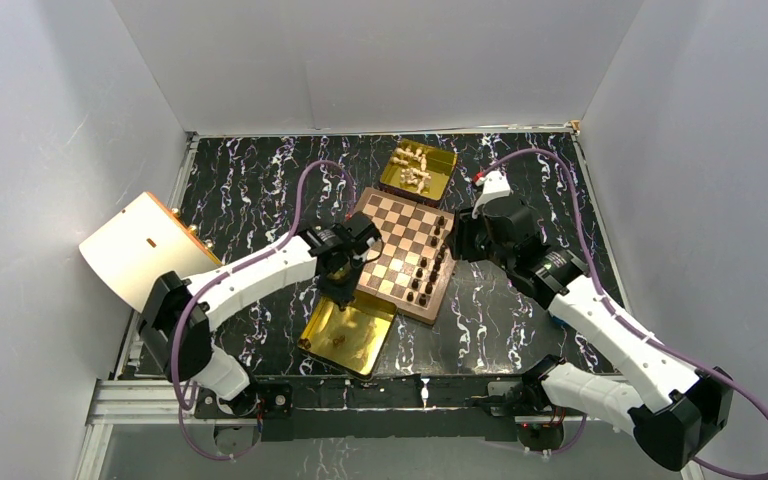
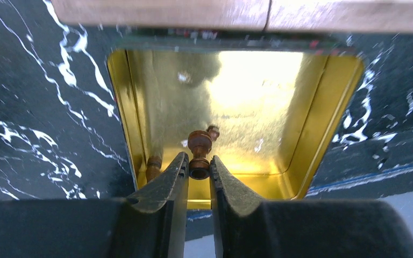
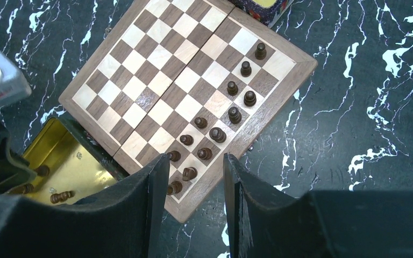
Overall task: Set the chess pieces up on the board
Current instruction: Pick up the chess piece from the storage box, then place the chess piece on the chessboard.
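The board (image 1: 392, 243) lies mid-table, with several dark chess pieces (image 3: 233, 87) standing along its right-hand edge. My left gripper (image 2: 199, 167) hangs over the near gold tray (image 2: 312, 115). It is shut on a dark brown chess piece (image 2: 199, 144), whose head points away from the camera. Another dark piece (image 2: 153, 167) lies by the tray's left wall. My right gripper (image 3: 196, 166) is open at the far half of the board's right edge, with nothing between its fingers. In the top view the left gripper (image 1: 345, 295) is at the tray's far end and the right gripper (image 1: 460, 240) is beside the board.
A second gold tray (image 1: 438, 178) with several cream pieces (image 1: 415, 165) sits behind the board. A pale flat box (image 1: 135, 248) leans at the far left. More dark pieces (image 3: 61, 196) lie in the near tray (image 3: 70, 161). White walls enclose the black marbled table (image 1: 520, 300).
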Action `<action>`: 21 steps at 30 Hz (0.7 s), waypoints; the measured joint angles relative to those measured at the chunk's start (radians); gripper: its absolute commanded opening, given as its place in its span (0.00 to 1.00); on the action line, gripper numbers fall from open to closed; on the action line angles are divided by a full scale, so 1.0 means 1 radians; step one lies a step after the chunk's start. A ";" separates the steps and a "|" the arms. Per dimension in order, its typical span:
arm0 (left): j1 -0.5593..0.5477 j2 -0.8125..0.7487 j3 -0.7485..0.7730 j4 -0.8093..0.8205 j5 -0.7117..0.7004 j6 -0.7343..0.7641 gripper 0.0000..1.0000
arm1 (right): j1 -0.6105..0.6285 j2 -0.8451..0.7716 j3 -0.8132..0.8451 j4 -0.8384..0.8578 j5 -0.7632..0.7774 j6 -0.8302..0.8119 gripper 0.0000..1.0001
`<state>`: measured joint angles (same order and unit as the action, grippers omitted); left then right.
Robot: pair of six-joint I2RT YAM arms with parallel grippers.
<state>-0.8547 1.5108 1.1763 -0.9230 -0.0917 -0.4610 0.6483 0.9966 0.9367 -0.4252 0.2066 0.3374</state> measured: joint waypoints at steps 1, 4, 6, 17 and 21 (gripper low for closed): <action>0.000 0.010 0.026 -0.001 -0.010 0.005 0.16 | 0.000 -0.003 -0.002 -0.001 0.000 0.000 0.50; 0.005 0.047 0.097 0.000 -0.035 0.023 0.15 | 0.000 -0.014 -0.004 -0.009 -0.001 0.000 0.50; 0.012 0.084 0.145 0.001 -0.046 0.039 0.15 | 0.000 -0.022 -0.004 -0.019 -0.003 0.000 0.50; 0.072 0.242 0.262 0.063 -0.048 0.099 0.15 | 0.000 -0.055 -0.035 -0.042 -0.005 0.005 0.50; 0.097 0.302 0.274 0.082 -0.040 0.113 0.15 | 0.000 -0.057 -0.036 -0.048 -0.008 0.006 0.50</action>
<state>-0.7578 1.8130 1.4498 -0.8406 -0.1314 -0.3481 0.6483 0.9398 0.9009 -0.4728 0.1982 0.3439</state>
